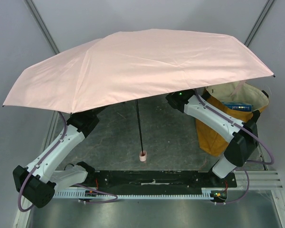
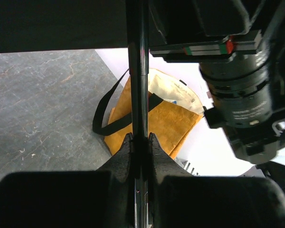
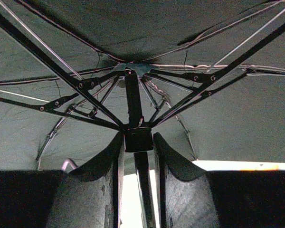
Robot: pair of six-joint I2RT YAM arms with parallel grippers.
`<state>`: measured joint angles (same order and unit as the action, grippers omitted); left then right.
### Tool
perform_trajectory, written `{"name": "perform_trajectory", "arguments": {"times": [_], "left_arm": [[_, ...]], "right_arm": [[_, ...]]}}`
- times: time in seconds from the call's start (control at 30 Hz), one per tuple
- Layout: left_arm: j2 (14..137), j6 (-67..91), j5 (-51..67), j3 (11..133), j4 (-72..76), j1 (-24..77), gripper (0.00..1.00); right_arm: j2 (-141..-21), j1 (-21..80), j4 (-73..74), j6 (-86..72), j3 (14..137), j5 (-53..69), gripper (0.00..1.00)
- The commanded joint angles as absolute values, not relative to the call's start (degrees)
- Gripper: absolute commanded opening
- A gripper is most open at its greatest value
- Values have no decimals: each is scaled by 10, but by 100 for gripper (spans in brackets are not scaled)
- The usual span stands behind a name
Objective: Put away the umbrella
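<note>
The umbrella (image 1: pixel 133 66) is open, its pale pink canopy spread above the table and hiding both grippers in the top view. Its thin black shaft (image 1: pixel 139 126) hangs down to the small pink handle (image 1: pixel 142 156) near the table. In the left wrist view my left gripper (image 2: pixel 140 140) is shut on the shaft (image 2: pixel 137 71). In the right wrist view my right gripper (image 3: pixel 137 140) has its fingers on both sides of the black runner block (image 3: pixel 138 139) under the ribs, closed against it.
A mustard-yellow tote bag (image 1: pixel 228 118) stands open at the right of the table, with something blue inside; it also shows in the left wrist view (image 2: pixel 166 123). The dark grey table top (image 1: pixel 166 137) lies under the canopy. A rail (image 1: pixel 152 183) runs along the near edge.
</note>
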<state>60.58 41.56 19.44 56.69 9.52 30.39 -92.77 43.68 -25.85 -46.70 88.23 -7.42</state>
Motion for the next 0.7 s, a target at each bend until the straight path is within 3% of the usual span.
{"name": "perform_trajectory", "arguments": {"times": [0.0, 0.23, 0.3, 0.37, 0.43, 0.67], "left_arm": [[581, 419, 244, 588, 120, 313, 2], [580, 389, 224, 613, 84, 306, 2], [580, 396, 226, 606, 81, 306, 14], [574, 409, 242, 587, 80, 307, 40], [558, 426, 254, 552, 81, 306, 52], [513, 485, 303, 424, 108, 306, 56]], "right_arm": [[-938, 422, -435, -480, 869, 22, 0], [-916, 410, -445, -565, 825, 27, 0], [-916, 408, -482, -573, 817, 19, 0], [-921, 404, -479, -574, 831, 11, 0], [-930, 401, -486, -574, 849, 8, 0], [-961, 394, -562, -609, 870, 4, 0]]}}
